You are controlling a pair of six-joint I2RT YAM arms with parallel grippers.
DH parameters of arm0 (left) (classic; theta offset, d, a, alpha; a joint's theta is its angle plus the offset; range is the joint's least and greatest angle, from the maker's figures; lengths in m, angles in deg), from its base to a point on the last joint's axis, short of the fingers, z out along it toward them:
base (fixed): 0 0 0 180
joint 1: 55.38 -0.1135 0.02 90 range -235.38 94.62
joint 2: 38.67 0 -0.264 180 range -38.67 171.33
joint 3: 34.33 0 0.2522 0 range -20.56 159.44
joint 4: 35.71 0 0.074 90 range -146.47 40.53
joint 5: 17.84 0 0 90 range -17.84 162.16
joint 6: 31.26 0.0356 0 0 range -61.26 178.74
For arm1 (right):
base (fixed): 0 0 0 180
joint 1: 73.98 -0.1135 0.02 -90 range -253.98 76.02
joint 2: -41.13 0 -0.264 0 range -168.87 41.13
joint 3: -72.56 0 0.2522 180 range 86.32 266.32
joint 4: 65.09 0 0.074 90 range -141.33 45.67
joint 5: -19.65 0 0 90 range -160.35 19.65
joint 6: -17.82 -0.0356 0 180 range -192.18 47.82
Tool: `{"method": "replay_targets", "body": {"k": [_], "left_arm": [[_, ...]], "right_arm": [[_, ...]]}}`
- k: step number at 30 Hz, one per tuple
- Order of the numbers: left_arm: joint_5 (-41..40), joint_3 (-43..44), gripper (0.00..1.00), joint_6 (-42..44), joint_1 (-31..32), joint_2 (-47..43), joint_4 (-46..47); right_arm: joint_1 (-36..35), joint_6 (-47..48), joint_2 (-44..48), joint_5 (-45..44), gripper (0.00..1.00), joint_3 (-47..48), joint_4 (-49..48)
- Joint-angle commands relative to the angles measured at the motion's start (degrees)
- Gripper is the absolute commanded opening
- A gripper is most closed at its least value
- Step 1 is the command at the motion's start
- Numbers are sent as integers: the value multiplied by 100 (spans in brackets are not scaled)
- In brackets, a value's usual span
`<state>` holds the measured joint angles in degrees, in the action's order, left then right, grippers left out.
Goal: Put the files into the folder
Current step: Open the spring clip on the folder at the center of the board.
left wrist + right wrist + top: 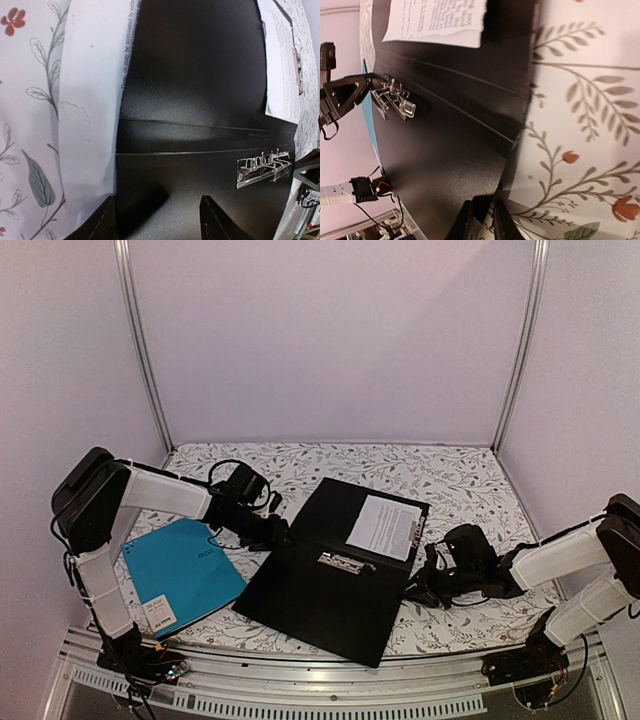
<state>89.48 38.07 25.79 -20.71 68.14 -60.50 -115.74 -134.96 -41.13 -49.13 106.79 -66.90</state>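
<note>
Ok, top view first. The black folder (320, 605) lies open and flat in the middle of the floral tablecloth (460, 480): two matte rectangular covers and a narrow spine strip. A shiny metal clip (345, 562) is mounted near the spine on the near cover. The files (388, 525), white sheets dense with print, lie on the far cover towards its right edge. A glossy teal folder (185, 575) lies closed to the left, apart from the black one. The left gripper (272, 532) is at the black folder's left edge, the right gripper (418, 592) at its right edge.

Left wrist view: pebbled black cover (200, 90) with two straight spine creases, and the clip (262, 167) is wire and plate in bright chrome. The files (282, 70) are at upper right. A loose sheet (90, 100) lies along the cover's left edge, mostly blank, with a line of print right at the boundary. Can't tell if it runs under the cover. The left fingers (102, 225) are partly open, one at that edge, the other over the cover, gripping nothing.

Right wrist view: same grainy cover (450, 150), creases, clip (395, 97), and the files (437, 20) at the top with a slightly ragged corner. The cover's edge casts a shadow on the cloth (580, 125) and runs down into the right fingers (472, 220). They're nearly pressed together and look to be pinching that edge.
</note>
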Motion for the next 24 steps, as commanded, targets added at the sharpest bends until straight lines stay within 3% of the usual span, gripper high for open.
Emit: {"method": "replay_targets", "body": {"k": [1, 3, 9, 14, 24], "left_arm": [[-118, -311, 56, -54, -75, 240, -93], [-136, -346, 56, -54, -79, 235, -98], [-288, -458, 56, -9, -92, 197, -215], [-299, -517, 56, 7, -95, 176, -206], [-213, -572, 56, -84, -83, 200, -74]], "right_arm": [[-28, -146, 393, -595, 7, -124, 427], [-8, -104, 671, -794, 0, -67, 878], [368, 453, 1604, -1224, 0, 272, 2520], [530, 677, 1770, -1047, 0, 309, 2679], [165, 135, 860, -468, 36, -24, 1132]]}}
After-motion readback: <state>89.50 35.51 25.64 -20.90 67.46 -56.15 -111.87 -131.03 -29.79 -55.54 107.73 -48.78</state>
